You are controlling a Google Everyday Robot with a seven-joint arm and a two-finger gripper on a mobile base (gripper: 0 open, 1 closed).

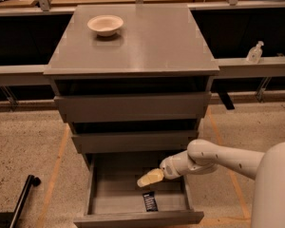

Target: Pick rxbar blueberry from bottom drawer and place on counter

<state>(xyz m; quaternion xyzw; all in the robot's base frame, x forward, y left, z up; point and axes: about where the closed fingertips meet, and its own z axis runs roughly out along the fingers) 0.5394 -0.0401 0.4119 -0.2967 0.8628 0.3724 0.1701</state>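
Floor [28, 146]: tan and speckled; fills the lower left and lower right of the frame
Cabinet [133, 109]: grey, three drawers, centre of the frame; the two upper drawers sit pushed in or nearly so
Surface [152, 42]: the cabinet's flat, faintly glossy grey top, upper centre; broad bare room to the right of the bowl for setting the bar down
Drawer [137, 218]: lowest of the three, pulled well out at bottom centre; a shallow grey box, open from above
Arm [223, 158]: white; enters from the lower right edge and runs leftward and slightly up; wrist bent so the tip slants down and left over the drawer's inside
Bowl [105, 24]: pale, on the surface at upper left; well apart from the work
Gripper [150, 177]: yellowish tip over the middle of the drawer, above the bar and apart from it; nothing in it as far as shows; whether it is open or closed I cannot tell
Bar [150, 201]: small, dark, flat wrapper on the drawer floor near the front wall, bottom centre; long axis roughly front to back
Handling: likely light, thin and a little pliant; the wrapper probably slick; not fragile, though a hard squeeze may crease it
Hold: best across the short width near the middle, from above; lying flat leaves little edge to catch, and the front wall close by crowds the approach
Risk: a shallow pinch may let it slide out on the lift
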